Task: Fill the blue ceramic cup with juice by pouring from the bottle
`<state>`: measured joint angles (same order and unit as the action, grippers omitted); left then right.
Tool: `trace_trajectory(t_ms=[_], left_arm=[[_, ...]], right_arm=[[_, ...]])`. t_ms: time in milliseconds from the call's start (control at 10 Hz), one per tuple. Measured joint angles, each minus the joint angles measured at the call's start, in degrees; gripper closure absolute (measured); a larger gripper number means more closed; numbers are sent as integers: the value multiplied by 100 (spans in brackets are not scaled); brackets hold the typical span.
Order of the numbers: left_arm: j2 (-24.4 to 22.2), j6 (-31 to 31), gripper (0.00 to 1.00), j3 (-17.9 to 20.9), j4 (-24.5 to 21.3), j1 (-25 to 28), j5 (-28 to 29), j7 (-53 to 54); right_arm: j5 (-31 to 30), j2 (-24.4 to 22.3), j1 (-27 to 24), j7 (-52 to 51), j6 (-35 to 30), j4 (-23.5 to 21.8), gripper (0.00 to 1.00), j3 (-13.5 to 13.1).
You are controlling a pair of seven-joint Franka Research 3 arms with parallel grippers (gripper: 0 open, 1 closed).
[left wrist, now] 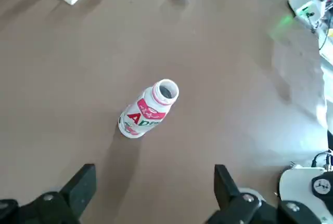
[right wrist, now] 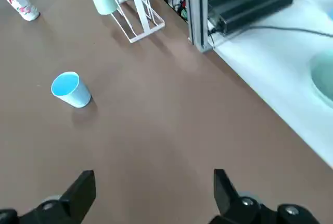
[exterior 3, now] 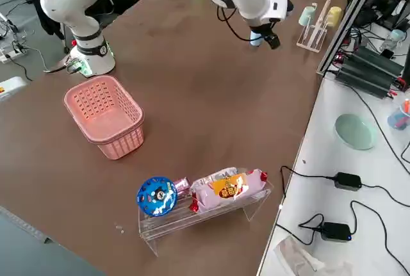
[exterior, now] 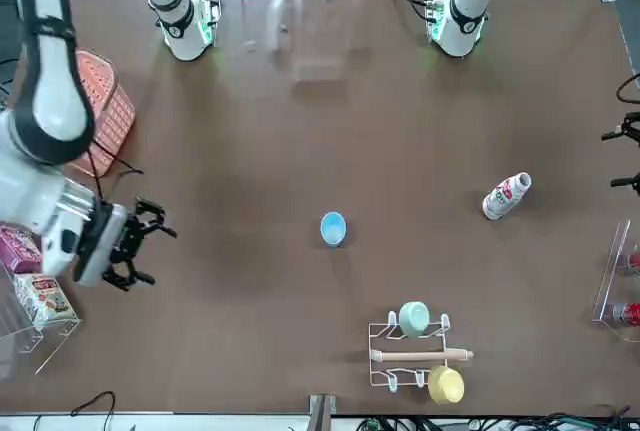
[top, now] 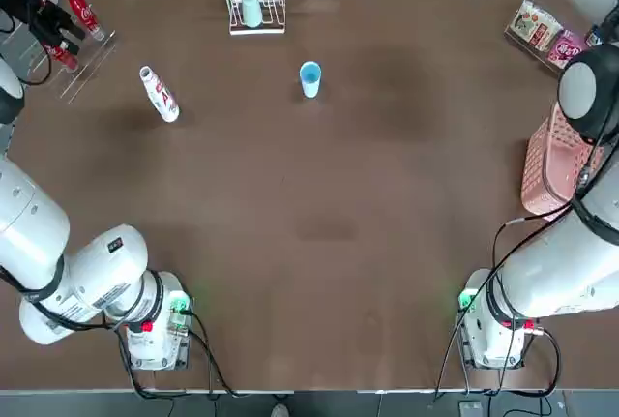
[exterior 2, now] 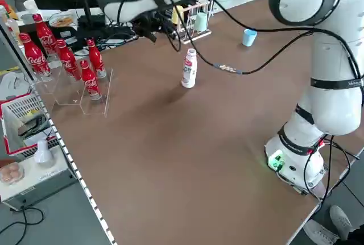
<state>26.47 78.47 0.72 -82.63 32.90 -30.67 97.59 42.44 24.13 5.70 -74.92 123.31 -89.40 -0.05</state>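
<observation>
L gripper [left wrist: 155, 190] open, over table L side nr upright bottle [left wrist: 150, 108]; centre jaws on body, grip below open mouth, keep vertical
R gripper [right wrist: 155, 193] open, empty; blue cup [right wrist: 71, 89] upright mid-table, apart from bottle; bottle fill level prob. unclear

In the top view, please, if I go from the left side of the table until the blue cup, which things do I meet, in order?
Red bottles, white bottle with red label, white rack, blue cup.
</observation>
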Motion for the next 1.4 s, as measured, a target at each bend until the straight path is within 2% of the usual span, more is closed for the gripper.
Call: trace_trajectory(t_ms=[200, 400, 600, 800, 1100, 1400], left_arm=[[186, -22, 0, -11, -13, 264, -301, 768], [317, -76, 0, -17, -83, 393, -483, 1540], [693, -158, 0, -47, -178, 394, -728, 2081], [1163, -240, 1, -68, -273, 392, -1235, 2561], [1669, -280, 1, -87, -433, 407, -1351, 3359], [2047, -187, 1, -252, -560, 394, -1737, 3601]], right_arm=[[514, 396, 427, -676, 710, -112, 0, 12], [1825, 877, 771, -1883, 1152, -286, 0, 12], [2622, 1208, 1057, -2753, 1351, -375, 0, 12], [2874, 1271, 1392, -3077, 1552, -559, 0, 12], [3014, 1449, 1868, -3114, 1925, -760, 0, 7], [3439, 1818, 2130, -3180, 2143, -743, 0, 5]])
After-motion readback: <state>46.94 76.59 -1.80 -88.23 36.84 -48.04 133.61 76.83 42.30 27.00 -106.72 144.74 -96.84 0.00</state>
